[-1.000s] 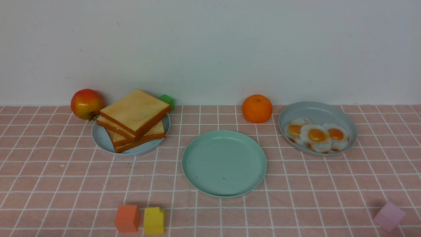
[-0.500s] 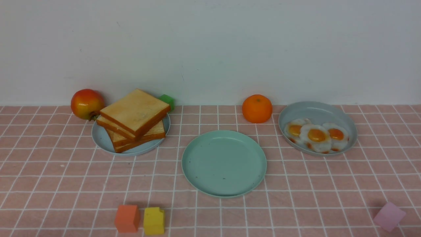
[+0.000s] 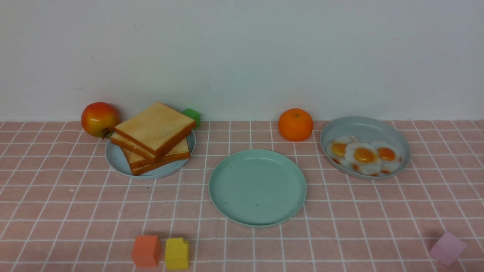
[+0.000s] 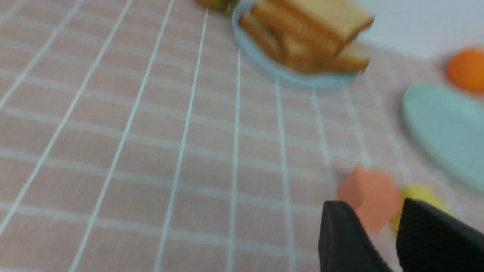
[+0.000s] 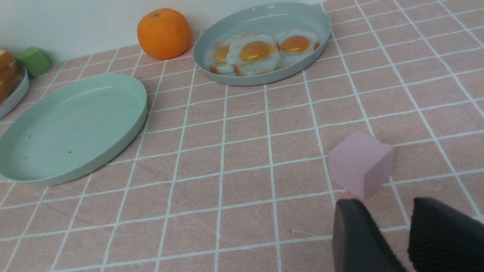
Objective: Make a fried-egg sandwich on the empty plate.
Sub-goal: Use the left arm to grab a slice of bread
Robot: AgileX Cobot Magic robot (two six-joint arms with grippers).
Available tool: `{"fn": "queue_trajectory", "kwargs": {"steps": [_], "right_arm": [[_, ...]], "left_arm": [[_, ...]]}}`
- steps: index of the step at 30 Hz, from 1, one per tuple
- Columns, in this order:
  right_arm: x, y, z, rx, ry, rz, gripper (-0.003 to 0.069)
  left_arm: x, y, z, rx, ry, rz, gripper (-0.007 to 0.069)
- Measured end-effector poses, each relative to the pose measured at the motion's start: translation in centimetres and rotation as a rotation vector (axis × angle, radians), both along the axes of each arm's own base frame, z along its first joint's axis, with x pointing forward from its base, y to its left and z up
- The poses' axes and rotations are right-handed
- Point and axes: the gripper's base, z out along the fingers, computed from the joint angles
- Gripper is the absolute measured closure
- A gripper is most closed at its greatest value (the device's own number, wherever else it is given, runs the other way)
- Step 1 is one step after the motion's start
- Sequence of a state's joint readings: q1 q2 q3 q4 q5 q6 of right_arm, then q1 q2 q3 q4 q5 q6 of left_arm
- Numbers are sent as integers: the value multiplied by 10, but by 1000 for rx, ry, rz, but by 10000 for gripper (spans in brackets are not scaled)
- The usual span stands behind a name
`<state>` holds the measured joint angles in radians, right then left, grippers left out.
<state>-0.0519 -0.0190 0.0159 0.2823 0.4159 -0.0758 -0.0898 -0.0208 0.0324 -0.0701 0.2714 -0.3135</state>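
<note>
**Front view.** The mint-teal plate (image 3: 257,187) lies bare at the centre of the cloth. At its 2 o'clock, a grey-blue dish (image 3: 363,124) holds 3 overlapping fried eggs (image 3: 365,155). At its 10 o'clock, a pale blue plate (image 3: 117,163) carries stacked toast slices (image 3: 155,128).

**Wrist views.** The left gripper (image 4: 372,207) has its jaws partly apart with nothing held, near an orange block (image 4: 368,190). The right gripper (image 5: 383,204) is likewise parted and holds nothing, near a pink block (image 5: 359,162).
</note>
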Motion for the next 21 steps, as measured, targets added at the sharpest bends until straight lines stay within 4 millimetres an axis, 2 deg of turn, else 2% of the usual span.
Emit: {"fn": "queue_trajectory", "kwargs": {"steps": [6,9,11,14,15,16,18,21], "right_arm": [[0,0,0,0,0,0,417],[0,0,0,1,0,0,417],[0,0,0,1,0,0,417],[0,0,0,1,0,0,417],[0,0,0,1,0,0,417],[0,0,0,1,0,0,417],[0,0,0,1,0,0,417],[0,0,0,2,0,0,417]], "left_arm": [[2,0,20,-417,-175,39,386],[1,2,27,-519,-236,48,393],[-1,1,40,-562,-224,30,431],[-2,-5,81,-504,-138,-30,529],[-2,-6,87,-481,-117,-39,543],[4,-10,105,-378,-13,-69,589],[15,-16,126,-208,157,-124,638],[38,-24,141,9,417,-211,638]]}}
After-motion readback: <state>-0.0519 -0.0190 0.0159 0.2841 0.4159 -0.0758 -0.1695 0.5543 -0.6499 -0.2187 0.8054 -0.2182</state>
